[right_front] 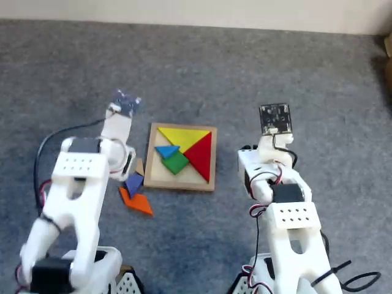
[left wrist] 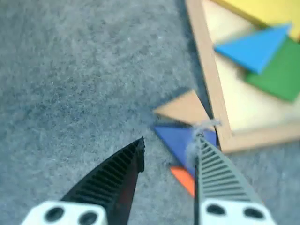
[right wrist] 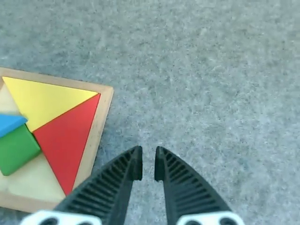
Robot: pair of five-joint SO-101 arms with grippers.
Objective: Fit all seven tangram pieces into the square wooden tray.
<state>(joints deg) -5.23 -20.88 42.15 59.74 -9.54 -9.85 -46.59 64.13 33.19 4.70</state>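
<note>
While left claw (left wrist: 169, 139) gapes, tray (left wrist: 209, 89) lies near.

Light's pretty flat & even in the high view, prob diffuse overhead stuff, no hard-edged shadows anywhere on the carpet (right_front: 245, 61). Brightest bit is the pale strip along the top edge of the frame, plus my white arm shells lower left & lower right, tho nothing's blown out. The wooden tray (right_front: 182, 183) drops just a thin soft shadow along its lower edge. It gets a bit darker center-left, where my left arm shades the loose pieces (right_front: 136, 202) beside the tray. From the wrist cams: there's a dark band on the carpet hugging the tray's outer wall near my left gripper (left wrist: 169, 139), and barely any shadow under my right gripper (right wrist: 147, 157). No glare on the yellow piece (right wrist: 42, 101), and the tray floor just looks pale.
</note>
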